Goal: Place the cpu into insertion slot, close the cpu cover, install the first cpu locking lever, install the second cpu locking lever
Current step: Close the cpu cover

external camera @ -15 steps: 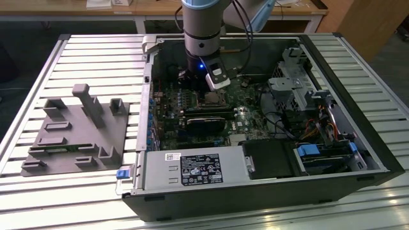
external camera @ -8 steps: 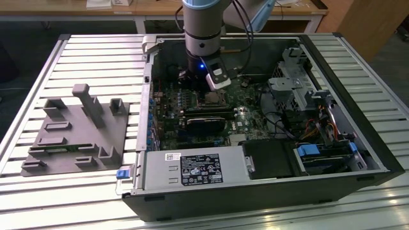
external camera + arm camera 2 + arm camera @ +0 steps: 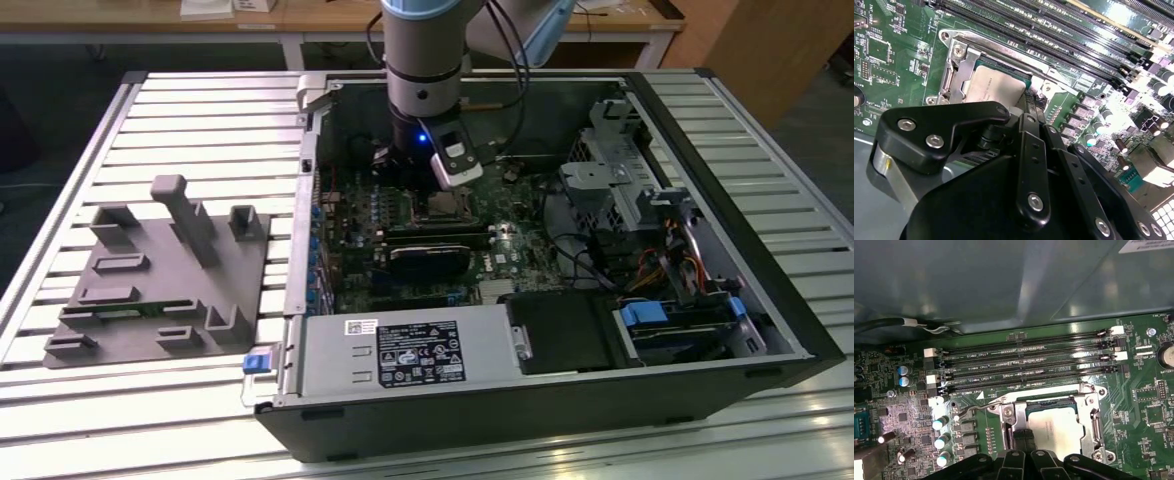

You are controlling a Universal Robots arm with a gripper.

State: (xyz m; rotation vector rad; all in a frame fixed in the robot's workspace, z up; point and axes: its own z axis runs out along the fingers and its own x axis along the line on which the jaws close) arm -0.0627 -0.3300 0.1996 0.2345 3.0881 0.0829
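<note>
Print is plentiful but too fine to make out: a black sticker (image 3: 416, 357) and a small white one (image 3: 360, 325) sit on the grey power supply box (image 3: 320, 360) at the near edge of the open computer case (image 3: 767, 215). In the first wrist view, tiny white lettering runs along the long black memory slots (image 3: 1024, 365) on the green board (image 3: 1144, 405).

The cpu (image 3: 1059, 432) lies flat in the insertion slot (image 3: 1054, 403). The cpu cover (image 3: 1093, 425) is down around it, so the grey metal top shows through the square opening. A thin wire lever (image 3: 974, 411) stands just beside the frame. The gripper (image 3: 1024, 440) is down at the edge of the slot beside the cpu. Its pads are drawn together, with nothing visible between them.

The case lies on its side on a slatted aluminium table (image 3: 200, 110), and the arm (image 3: 424, 50) reaches straight down into it. A grey plastic fixture block (image 3: 160, 290) with upright posts rests on the slats toward the exterior view's left, well apart from the case. A wooden-topped bench (image 3: 334, 15) stands behind the table, over a dark floor.
</note>
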